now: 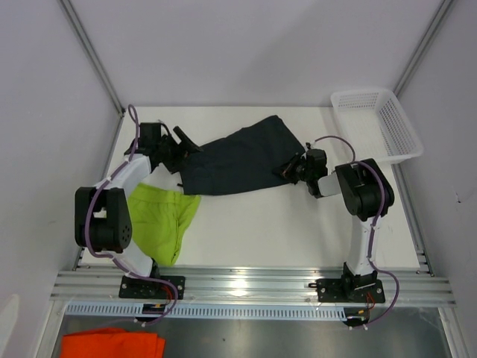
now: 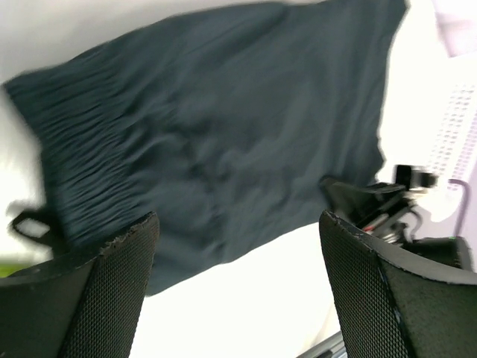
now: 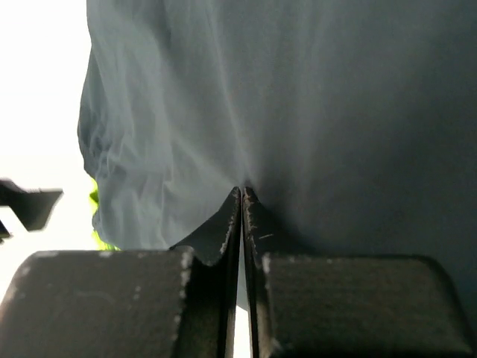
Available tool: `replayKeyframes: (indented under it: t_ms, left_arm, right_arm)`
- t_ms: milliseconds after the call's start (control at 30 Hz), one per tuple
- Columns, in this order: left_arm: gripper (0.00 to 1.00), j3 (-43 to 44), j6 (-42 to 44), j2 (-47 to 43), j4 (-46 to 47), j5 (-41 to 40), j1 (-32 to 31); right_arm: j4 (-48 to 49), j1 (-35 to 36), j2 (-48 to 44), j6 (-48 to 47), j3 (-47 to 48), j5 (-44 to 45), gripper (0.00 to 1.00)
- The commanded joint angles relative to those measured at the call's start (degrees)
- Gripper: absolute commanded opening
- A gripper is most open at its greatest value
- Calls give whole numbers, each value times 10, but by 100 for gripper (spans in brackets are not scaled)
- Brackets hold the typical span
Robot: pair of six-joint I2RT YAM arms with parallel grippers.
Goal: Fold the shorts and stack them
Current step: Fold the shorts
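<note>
Dark shorts, one pair, in right tool; one lime pair.

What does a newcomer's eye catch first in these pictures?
The dark navy fabric shorts lie spread in the centre, with the right end effector shut on their right edge and the left end effector open beside their left edge. The bright lime green fabric shorts lie at the near left. A white plastic basket sits at the far right corner.

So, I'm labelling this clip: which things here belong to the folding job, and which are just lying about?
For the job: dark shorts, lime green shorts.
Lying about: white basket, orange cloth.
</note>
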Motion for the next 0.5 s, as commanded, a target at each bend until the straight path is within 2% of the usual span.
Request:
replayKeyframes:
  t_ms: [0, 33, 133, 233, 367, 400, 433, 467]
  left_arm:
    - [89, -38, 12, -55, -10, -21, -3]
    - [88, -50, 9, -61, -7, -24, -6]
    - [88, -72, 8, -81, 2, -30, -9]
    - [89, -86, 16, -84, 1, -36, -13]
    - [89, -86, 26, -78, -11, -42, -19]
    - [88, -85, 31, -78, -13, -42, -20]
    - [89, -85, 34, -77, -17, -43, -22]
    - [89, -80, 36, -73, -21, -42, -25]
  right_arm:
    - [23, -16, -27, 16, -37, 82, 3]
    - [62, -20, -37, 27, -88, 102, 0]
    - [144, -24, -111, 67, -219, 204, 0]
    - [109, 24, -204, 68, -269, 320, 0]
    - [62, 87, -266, 22, -278, 378, 1]
    - [53, 97, -279, 13, -272, 386, 6]
    - [30, 113, -285, -9, -267, 392, 18]
    - [22, 122, -290, -22, -263, 407, 25]
